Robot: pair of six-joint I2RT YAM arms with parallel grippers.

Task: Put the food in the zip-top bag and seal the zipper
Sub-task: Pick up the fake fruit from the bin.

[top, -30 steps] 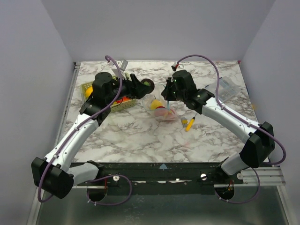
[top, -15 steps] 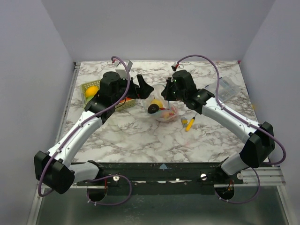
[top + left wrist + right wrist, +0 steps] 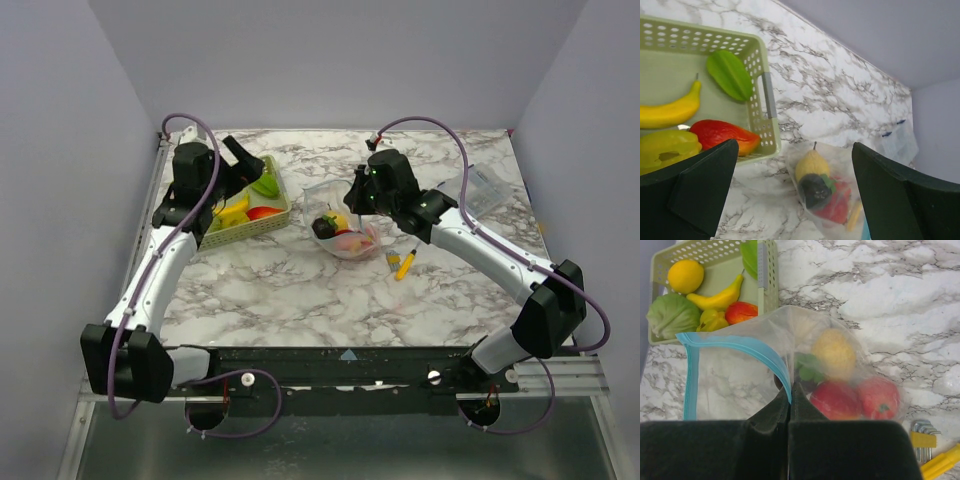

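Between the right gripper's closed fingers sits the bag, pinched at its blue zipper with the mouth held open. Several pieces of food lie inside, just beyond the fingers. Beneath the empty, wide-open left gripper stands the basket, holding more. Risk: the thin pinch slips, the mouth collapses, and the next piece lands outside.

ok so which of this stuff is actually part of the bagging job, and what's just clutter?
Job: zip-top bag, its zipper, bagged food, loose food in the green basket, right pincer gripping the bag's mouth.
Clutter: yellow stick, hex keys, small clear plastic piece.
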